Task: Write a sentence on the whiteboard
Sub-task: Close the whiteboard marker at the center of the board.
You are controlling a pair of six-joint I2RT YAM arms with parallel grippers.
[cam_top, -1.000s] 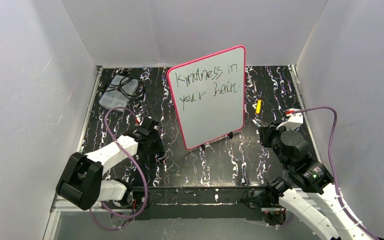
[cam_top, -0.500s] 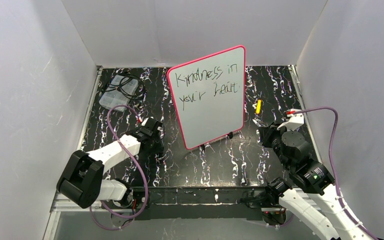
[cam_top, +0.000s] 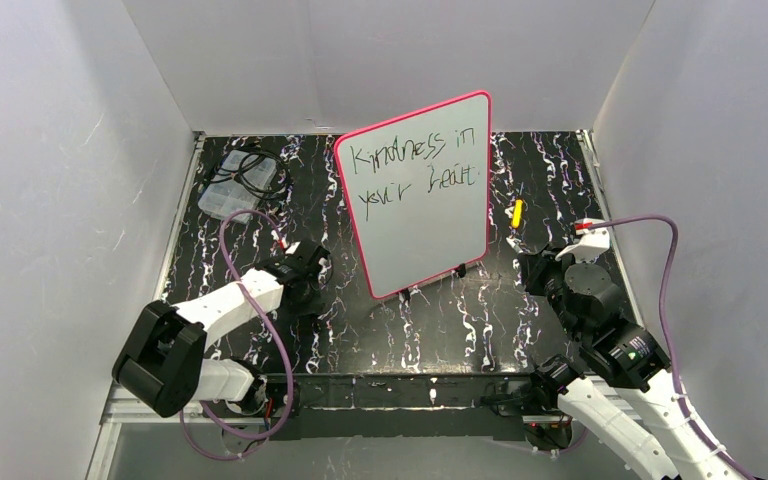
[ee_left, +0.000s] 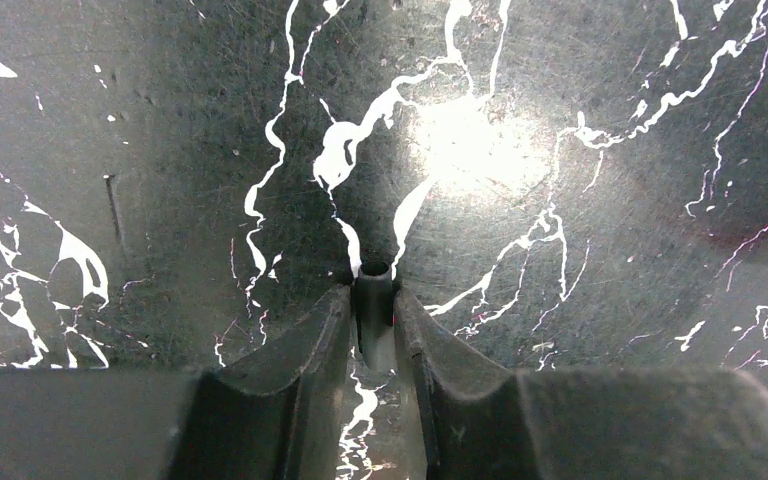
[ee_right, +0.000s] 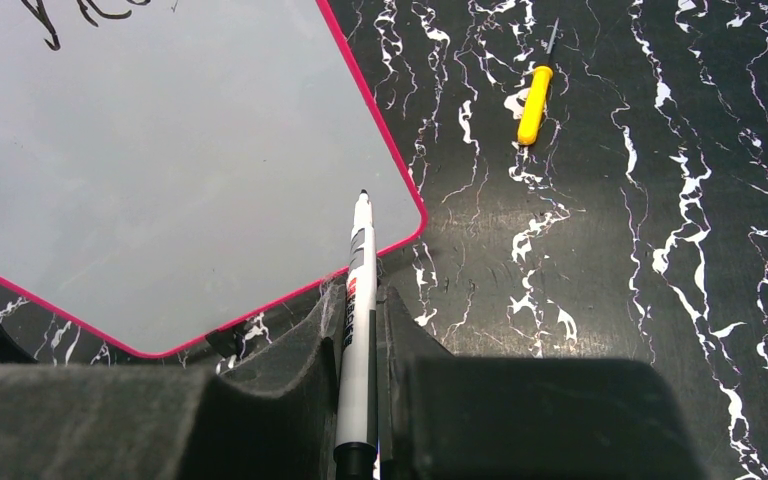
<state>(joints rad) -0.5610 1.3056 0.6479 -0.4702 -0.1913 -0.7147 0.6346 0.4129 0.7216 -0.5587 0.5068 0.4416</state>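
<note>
Top cam: whiteboard (cam_top: 415, 215) stands upright on the tabletop (cam_top: 410, 330), sentence (cam_top: 415, 165) scrawled across its upper half. Left wrist: left hand (ee_left: 373, 300) is pinched nearly shut on a small dark tube (ee_left: 373, 285). Right wrist: right hand (ee_right: 360, 300) clamps a white marker (ee_right: 361, 250), tip pointing at the board's lower corner.

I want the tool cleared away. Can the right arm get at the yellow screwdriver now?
Likely within reach: only bare table lies between the right gripper and the yellow screwdriver. But it is shut on the marker, so grasping looks blocked.
</note>
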